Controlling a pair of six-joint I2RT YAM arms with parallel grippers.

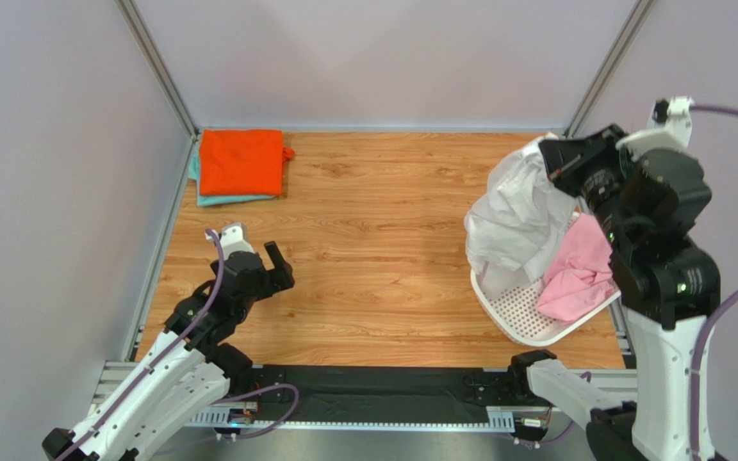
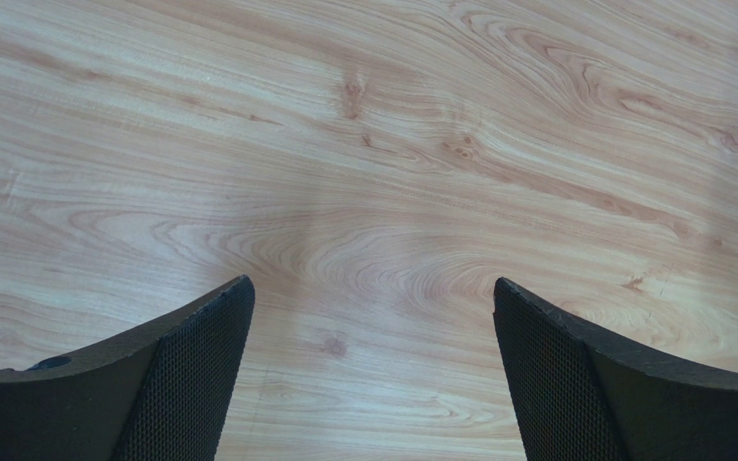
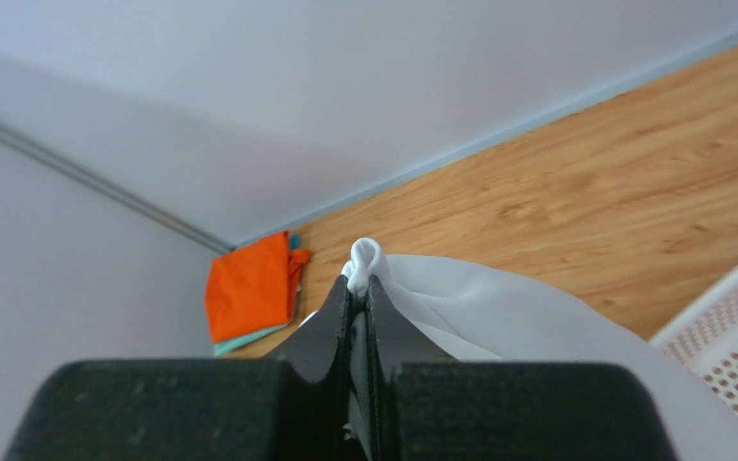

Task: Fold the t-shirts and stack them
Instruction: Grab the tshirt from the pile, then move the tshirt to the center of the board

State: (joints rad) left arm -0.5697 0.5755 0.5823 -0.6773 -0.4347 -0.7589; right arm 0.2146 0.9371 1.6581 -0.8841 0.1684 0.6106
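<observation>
My right gripper (image 1: 548, 156) is shut on a fold of the white t-shirt (image 1: 512, 226) and holds it up over the basket; the cloth hangs down onto the basket rim. The pinched fold shows between the jaws in the right wrist view (image 3: 360, 279), with white cloth (image 3: 498, 317) trailing right. A pink t-shirt (image 1: 575, 269) lies in the basket. A folded orange t-shirt (image 1: 240, 161) lies on a folded teal one (image 1: 211, 199) at the far left corner; the orange one also shows in the right wrist view (image 3: 248, 288). My left gripper (image 1: 281, 267) is open and empty over bare wood (image 2: 373, 288).
The white perforated laundry basket (image 1: 522, 317) stands at the right edge of the wooden table (image 1: 382, 240). Grey walls with metal corner rails close in the back and sides. A black mat runs along the near edge (image 1: 363, 389).
</observation>
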